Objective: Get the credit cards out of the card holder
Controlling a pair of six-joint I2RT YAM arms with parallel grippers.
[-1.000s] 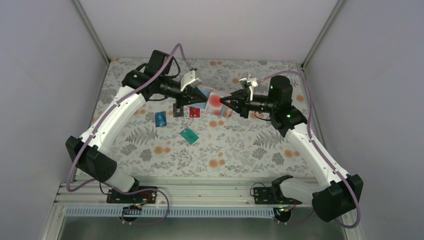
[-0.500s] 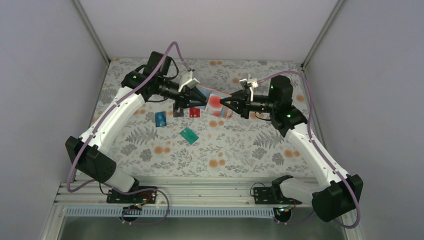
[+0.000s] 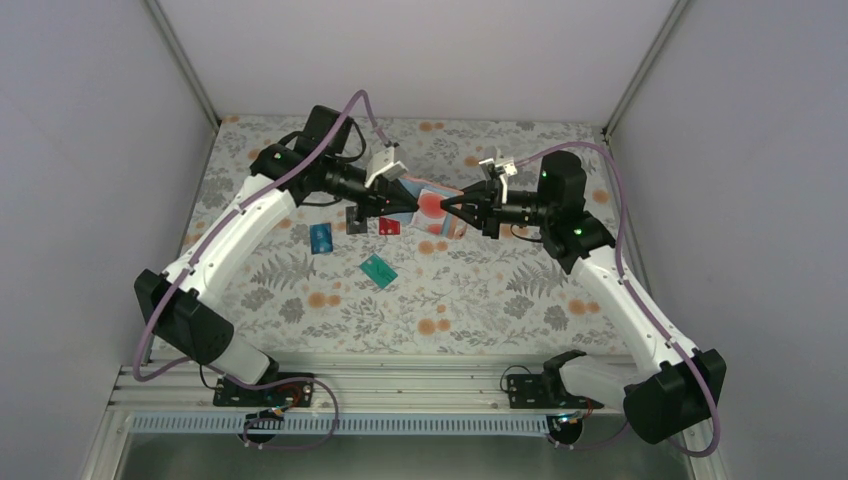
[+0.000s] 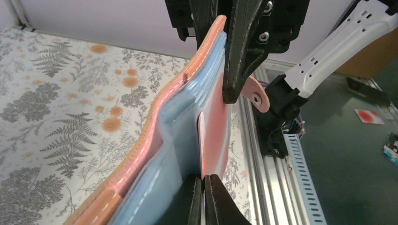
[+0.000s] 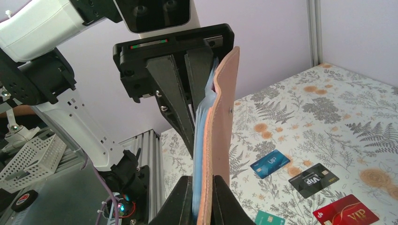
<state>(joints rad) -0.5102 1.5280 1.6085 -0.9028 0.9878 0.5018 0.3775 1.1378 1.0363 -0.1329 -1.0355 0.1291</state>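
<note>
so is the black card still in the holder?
No, the black card lies flat on the floral table, between the blue card and the red card.

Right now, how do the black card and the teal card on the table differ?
The black card lies far up the table, partly under the left arm beside the red card; the teal card lies nearer the arm bases, in the open. The black card sits roughly square to the table edges; the teal card lies clearly askew. Both are flat on the floral tablecloth, already out of the card holder.
</note>
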